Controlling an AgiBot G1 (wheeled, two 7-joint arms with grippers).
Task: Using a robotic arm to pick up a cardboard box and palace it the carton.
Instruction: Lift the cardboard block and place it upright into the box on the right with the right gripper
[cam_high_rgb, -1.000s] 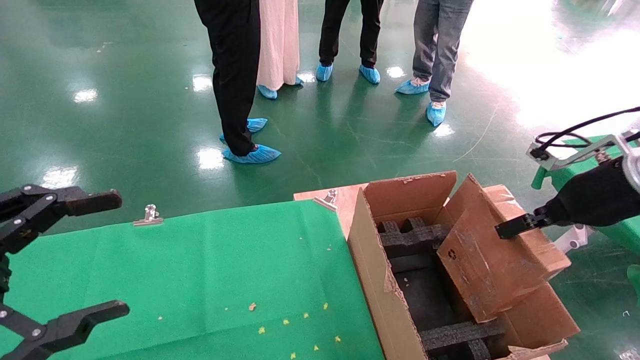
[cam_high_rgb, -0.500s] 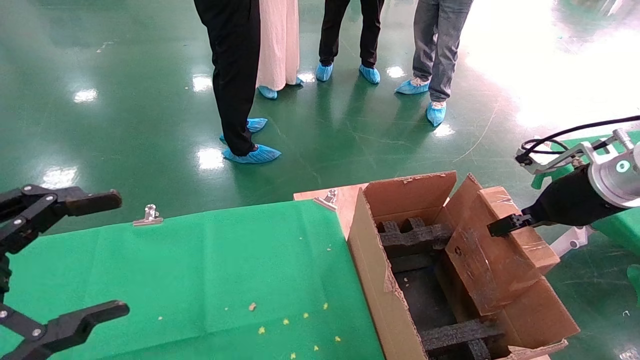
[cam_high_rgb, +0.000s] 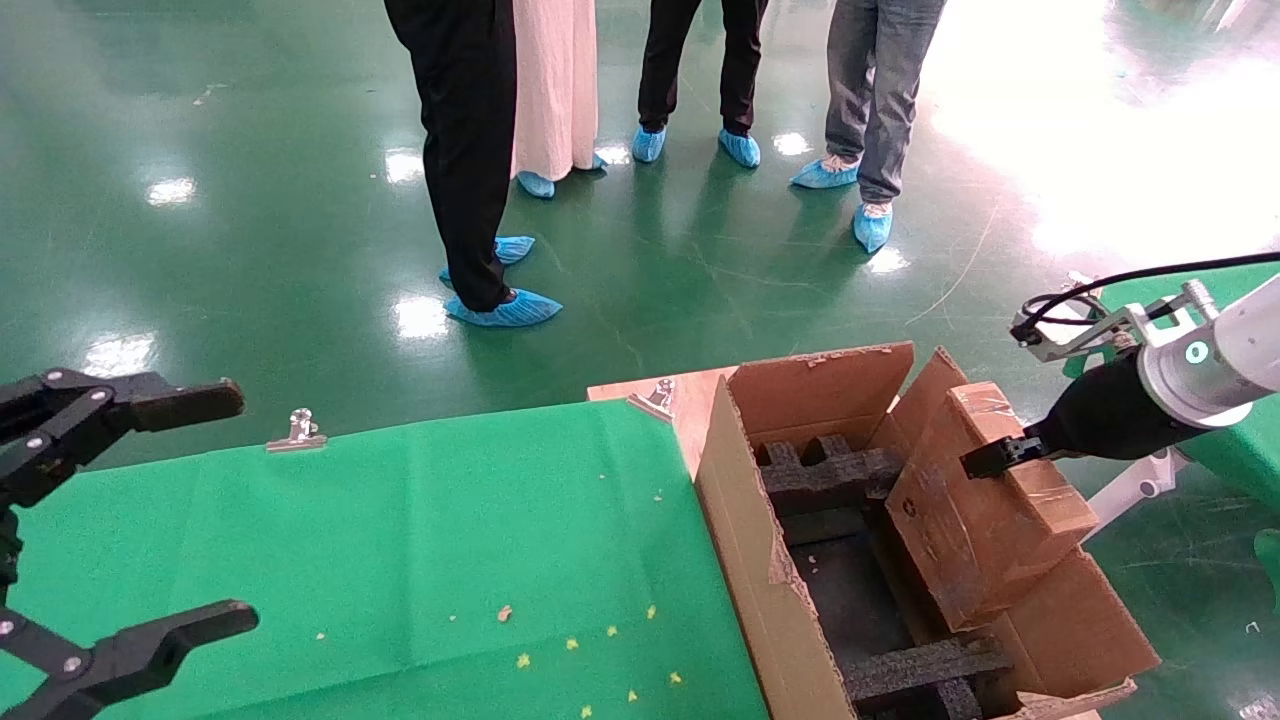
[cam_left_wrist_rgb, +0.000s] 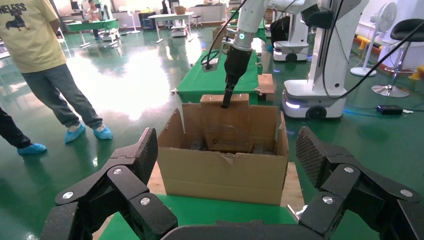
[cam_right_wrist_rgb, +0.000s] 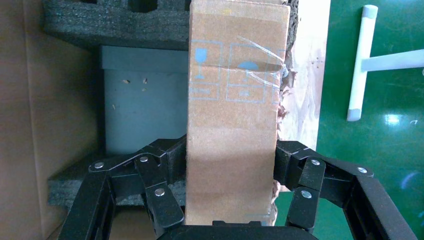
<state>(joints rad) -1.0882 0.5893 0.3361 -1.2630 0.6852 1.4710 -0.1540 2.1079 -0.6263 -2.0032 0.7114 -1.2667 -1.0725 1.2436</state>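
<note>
One second on: small flat brown cardboard box (cam_high_rgb: 985, 500) carried further leftward over the large brown corrugated carton (cam_high_rgb: 760, 560) with black foam lining, now steeper and partly within the opening. Right hand (cam_right_wrist_rgb: 230, 172) clamped across its broad faces. Long axis slanting down into the cavity, taped end uppermost. Release probably near. Left hand (cam_high_rgb: 120, 520) spread wide, empty, over the green surface (cam_high_rgb: 400, 540).

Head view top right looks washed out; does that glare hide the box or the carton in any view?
Head view: the glare sits on the floor, clear of the cardboard box and carton. Left wrist view: floor glare beside the carton, box legible. Right wrist view: evenly lit, the right gripper fingers sharp against the box; in the head view the left gripper is parked over the green cloth.
</note>
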